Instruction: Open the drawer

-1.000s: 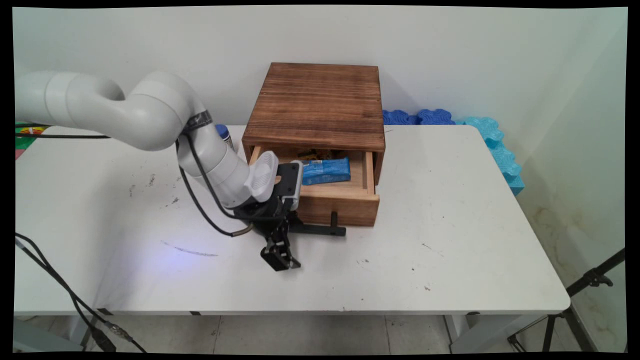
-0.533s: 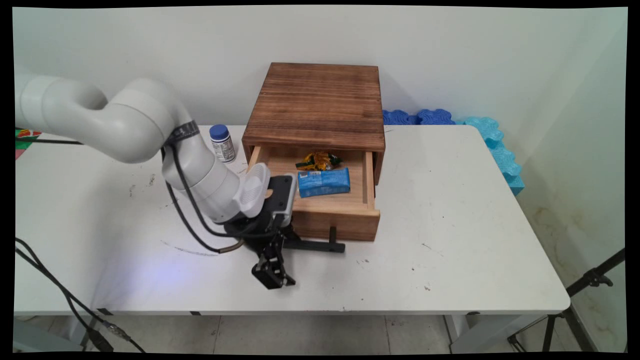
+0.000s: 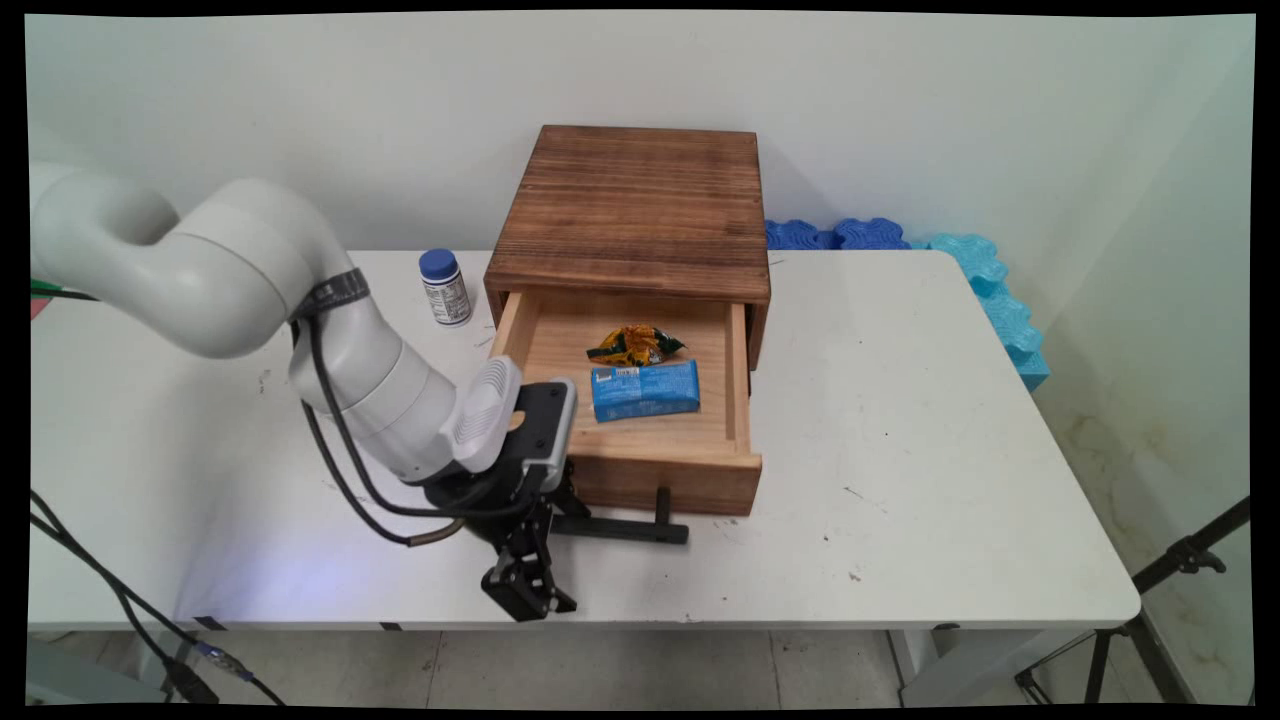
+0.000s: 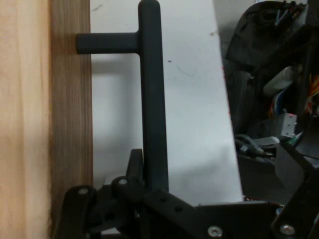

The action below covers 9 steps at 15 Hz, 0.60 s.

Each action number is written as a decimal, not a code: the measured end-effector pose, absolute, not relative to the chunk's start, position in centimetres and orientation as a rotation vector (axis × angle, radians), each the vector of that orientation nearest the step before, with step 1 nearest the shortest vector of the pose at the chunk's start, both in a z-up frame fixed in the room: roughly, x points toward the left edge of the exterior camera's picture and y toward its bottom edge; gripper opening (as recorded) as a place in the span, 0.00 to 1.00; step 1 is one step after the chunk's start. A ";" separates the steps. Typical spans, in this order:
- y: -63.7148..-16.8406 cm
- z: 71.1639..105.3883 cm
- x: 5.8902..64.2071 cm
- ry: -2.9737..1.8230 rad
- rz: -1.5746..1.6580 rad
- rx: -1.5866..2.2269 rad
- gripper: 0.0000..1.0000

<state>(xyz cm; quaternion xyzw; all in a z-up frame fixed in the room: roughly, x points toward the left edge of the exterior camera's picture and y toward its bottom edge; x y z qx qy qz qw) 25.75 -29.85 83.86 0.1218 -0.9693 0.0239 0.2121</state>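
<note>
A dark wooden box stands at the back of the white table, and its drawer is pulled far out toward the near edge. In the drawer lie a blue packet and a yellow-green snack bag. My gripper is open around the left end of the drawer's black bar handle. In the hand view the handle runs up from between my fingers, beside the drawer front.
A small white bottle with a blue cap stands left of the box. Blue foam mats and cyan ones lie behind the table's right side. A black tripod stands at the lower right. The gripper is close to the table's near edge.
My gripper has moved toward the near edge with the handle, drawing the drawer further out. More of the drawer's inside, with the snack bag, now shows.
</note>
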 end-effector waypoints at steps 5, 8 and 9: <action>-28.2 84.0 25.6 -2.687 0.040 0.343 1.00; -27.2 84.2 25.5 -2.683 0.025 0.345 1.00; -26.9 84.2 25.4 -2.682 0.019 0.346 1.00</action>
